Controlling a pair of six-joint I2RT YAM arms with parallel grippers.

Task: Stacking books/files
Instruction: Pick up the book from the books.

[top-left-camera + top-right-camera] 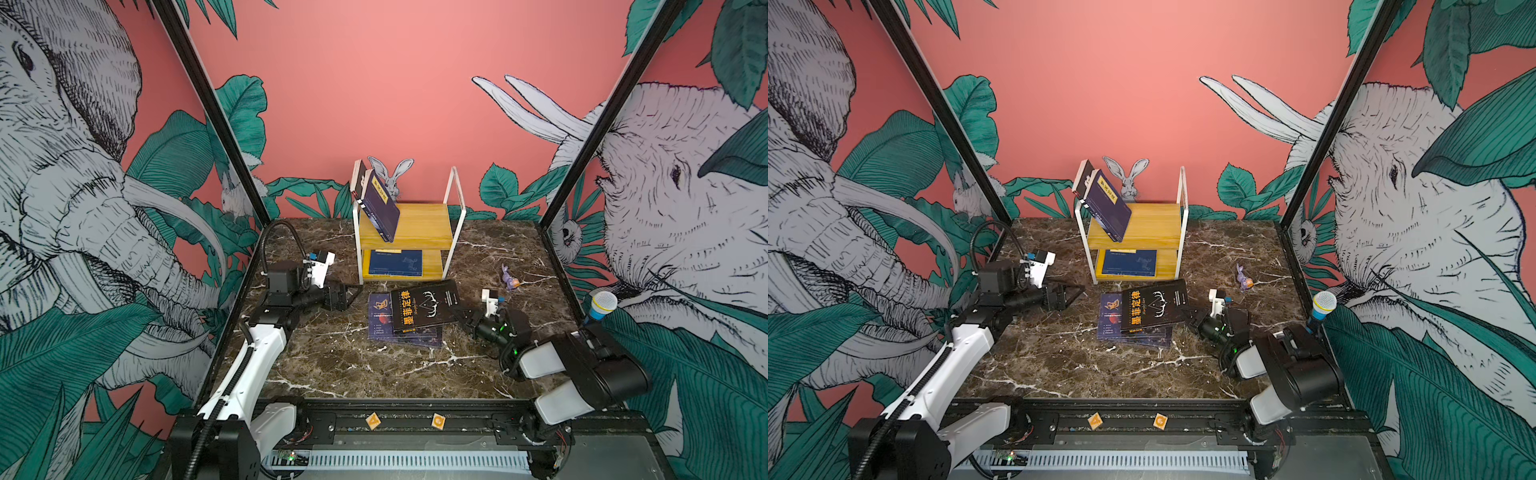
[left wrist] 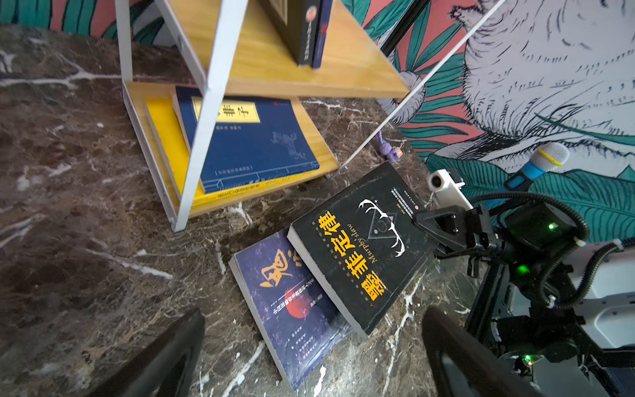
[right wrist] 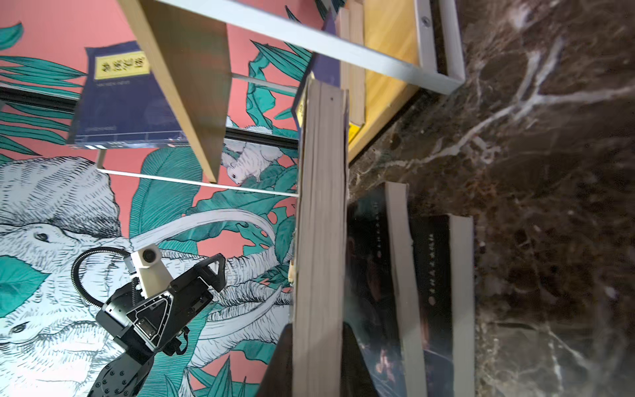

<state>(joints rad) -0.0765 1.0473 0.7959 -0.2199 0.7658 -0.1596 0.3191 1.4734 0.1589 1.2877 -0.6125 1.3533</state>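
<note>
Evidently a grasp: the right hand (image 1: 456, 311) pinches the black book (image 1: 424, 309) by its edge, while the left hand (image 1: 353, 293) gapes empty. Next calls for a steady lift.

This is looking like a robot lab cell dressed up as a room. Printed panels (image 1: 374, 83) of elephants and leaves are walling in a marble-look table (image 1: 353, 365), with black posts (image 1: 209, 104) framing them. A left arm (image 1: 257, 349) and a right arm (image 1: 540, 361) are sitting on a rail (image 1: 469, 422) beside a cable duct (image 1: 415, 460). A small shelf (image 1: 424, 243) at the back wall is holding books (image 1: 380, 203).
</note>
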